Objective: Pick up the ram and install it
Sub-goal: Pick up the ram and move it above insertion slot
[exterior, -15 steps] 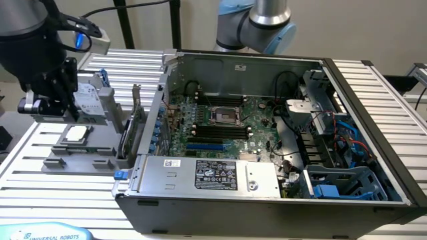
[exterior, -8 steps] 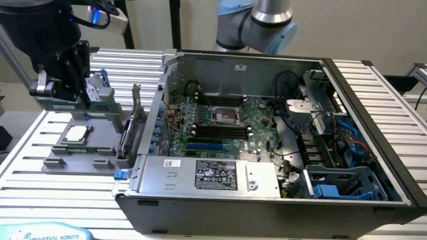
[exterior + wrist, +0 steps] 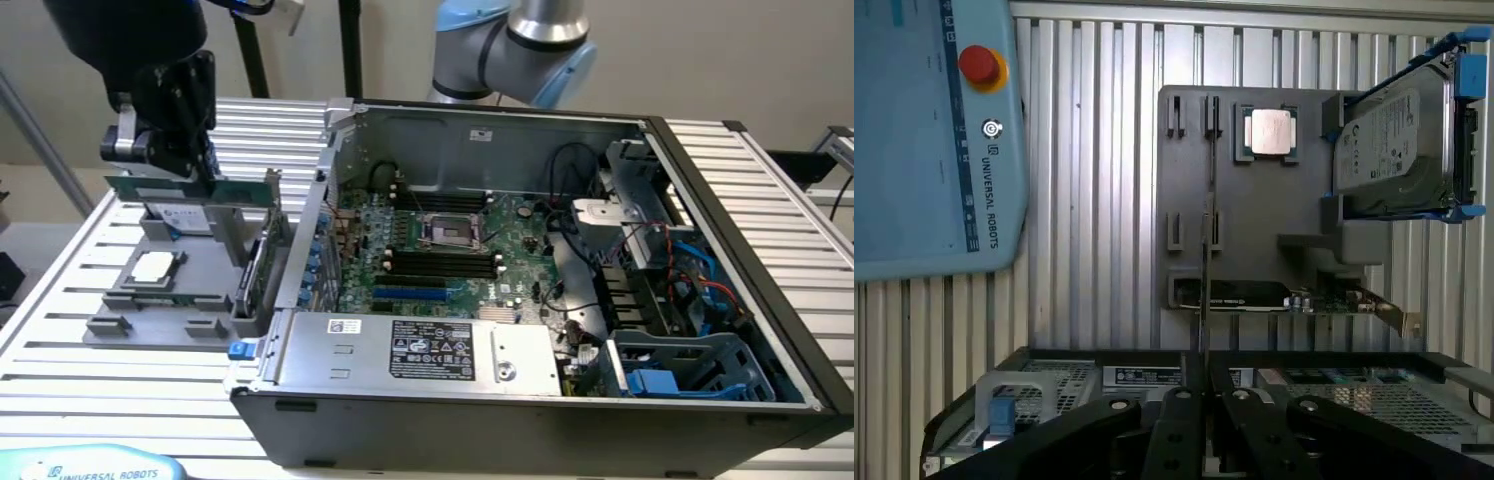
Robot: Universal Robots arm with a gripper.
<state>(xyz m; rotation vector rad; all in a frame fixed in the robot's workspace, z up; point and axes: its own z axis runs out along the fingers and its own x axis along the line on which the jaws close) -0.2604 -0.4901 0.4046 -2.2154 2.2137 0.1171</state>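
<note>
My gripper (image 3: pixel 166 165) hangs at the exterior view's left, above a grey parts fixture (image 3: pixel 147 322) and outside the open computer case (image 3: pixel 747 200). It is shut on the ram (image 3: pixel 200 188), a thin green stick held level well above the fixture. In the wrist view the ram (image 3: pixel 1207 250) shows edge-on as a thin line running out from my gripper (image 3: pixel 1204 405) over the fixture's slotted holders (image 3: pixel 1176 232). The black memory slots (image 3: pixel 441 262) lie on the motherboard inside the case, well to the exterior view's right of the ram.
The fixture (image 3: pixel 1254 200) also carries a CPU chip (image 3: pixel 1271 131), a hard drive (image 3: pixel 1394 140) in a blue frame, and a green expansion card (image 3: pixel 1254 297) with a metal bracket. A blue teach pendant (image 3: pixel 924 140) lies on the slatted table. The power supply (image 3: pixel 414 345) fills the case's near side.
</note>
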